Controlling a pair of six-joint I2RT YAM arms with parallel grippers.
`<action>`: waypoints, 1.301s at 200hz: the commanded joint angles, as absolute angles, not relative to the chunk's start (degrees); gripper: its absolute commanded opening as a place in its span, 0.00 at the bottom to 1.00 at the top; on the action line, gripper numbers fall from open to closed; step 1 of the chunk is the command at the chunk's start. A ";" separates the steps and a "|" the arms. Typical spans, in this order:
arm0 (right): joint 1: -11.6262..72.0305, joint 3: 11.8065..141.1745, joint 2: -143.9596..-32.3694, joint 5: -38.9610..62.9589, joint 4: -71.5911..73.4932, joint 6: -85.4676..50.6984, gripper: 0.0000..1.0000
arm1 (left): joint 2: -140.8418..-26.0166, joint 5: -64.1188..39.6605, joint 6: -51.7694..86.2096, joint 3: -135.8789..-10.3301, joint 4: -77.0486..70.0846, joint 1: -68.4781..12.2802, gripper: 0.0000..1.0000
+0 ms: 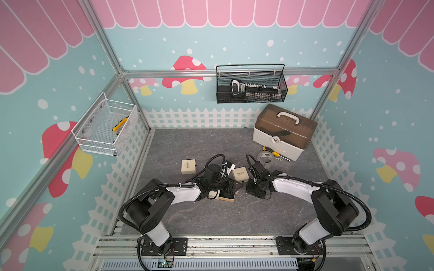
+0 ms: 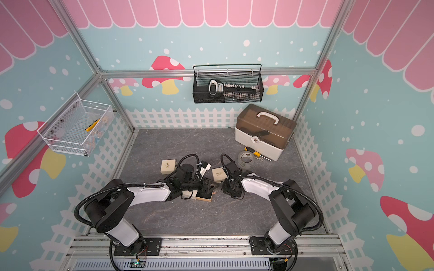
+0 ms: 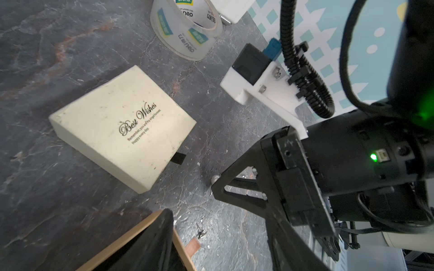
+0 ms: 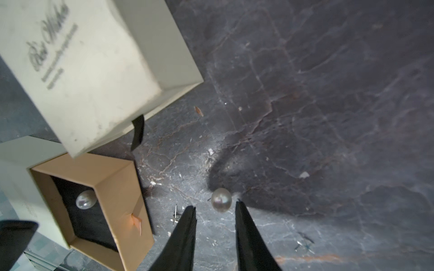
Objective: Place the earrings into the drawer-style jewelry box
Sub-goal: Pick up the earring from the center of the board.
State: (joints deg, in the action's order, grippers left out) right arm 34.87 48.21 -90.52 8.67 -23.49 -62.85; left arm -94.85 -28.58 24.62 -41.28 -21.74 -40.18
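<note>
Right jaws parted, gripping nothing, tips over the grey surface [image 4: 305,93]; left jaws sit over the open drawer [image 4: 112,187] of the jewelry box, grip unreadable. One pearl earring [image 4: 86,199] lies inside the drawer on black lining. The second earring [image 4: 221,200] lies on the surface just beyond the right tips, between them, oval, long axis roughly in line with the jaws, post too small to read.

Three beige boxes [image 1: 188,166]; two pearl earrings [image 4: 221,200], one in the open drawer [image 4: 117,178], one beside it; perhaps two star-like specks [image 4: 175,214].
</note>
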 commanded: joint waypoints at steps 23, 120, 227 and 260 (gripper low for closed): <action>34.59 48.16 -92.04 7.62 -23.47 -64.33 0.27 | -95.52 -29.49 22.95 -40.78 -22.88 -39.47 0.64; 34.48 48.43 -94.97 6.58 -23.29 -63.29 0.24 | -95.58 -30.23 23.29 -41.21 -22.54 -38.68 0.64; 34.37 49.29 -96.90 5.71 -25.51 -61.70 0.23 | -95.87 -30.59 23.75 -40.79 -23.20 -38.07 0.64; 34.40 50.38 -97.50 5.09 -27.72 -60.83 0.22 | -95.24 -30.45 24.34 -39.58 -24.25 -37.66 0.64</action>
